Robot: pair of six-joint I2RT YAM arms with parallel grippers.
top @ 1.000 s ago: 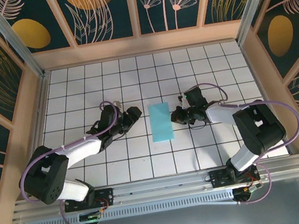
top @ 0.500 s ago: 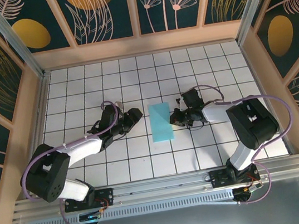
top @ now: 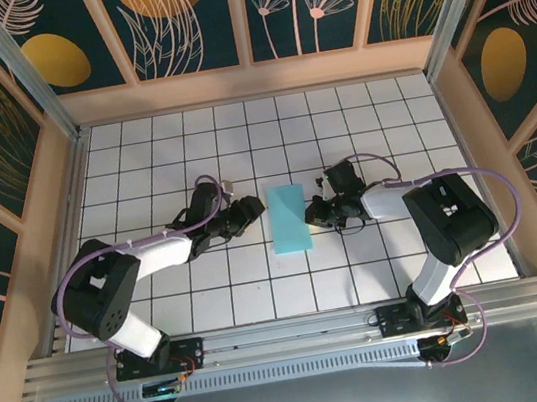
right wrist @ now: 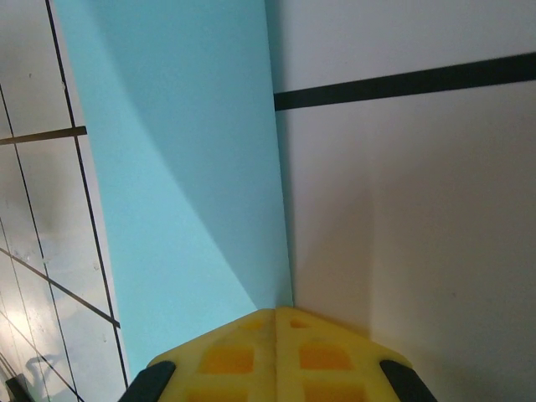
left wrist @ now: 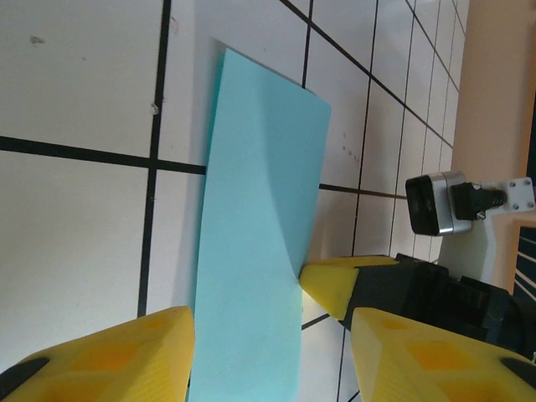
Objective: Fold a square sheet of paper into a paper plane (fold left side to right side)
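Lying flat on the desk (top: pixel 163 308), the folded sheet of paper (top: pixel 288 218) sits between left pincer (top: pixel 250 211) and right pincer (top: pixel 313 214) from above. Left wrist: left pincer (left wrist: pixel 272 352) half open, holding nothing, sheet of paper (left wrist: pixel 260 234) ahead. Right wrist: right pincer (right wrist: pixel 276 318) fully closed, tip touching the sheet's (right wrist: pixel 176 167) edge.

From where I stand the paper (top: pixel 288 218) is pinched in on both flanks: the left gripper (top: pixel 251 210) sits just beside its left edge and the right gripper (top: pixel 311 216) touches its right edge, so nothing passes in from either side. Beyond its far and near ends the table (top: pixel 140 149) lies open, the whole far half up to the back wall (top: pixel 251 80). The left arm (top: pixel 155 250) and right arm (top: pixel 448 220) slant across the near corners, with the side walls (top: pixel 59 207) close behind them
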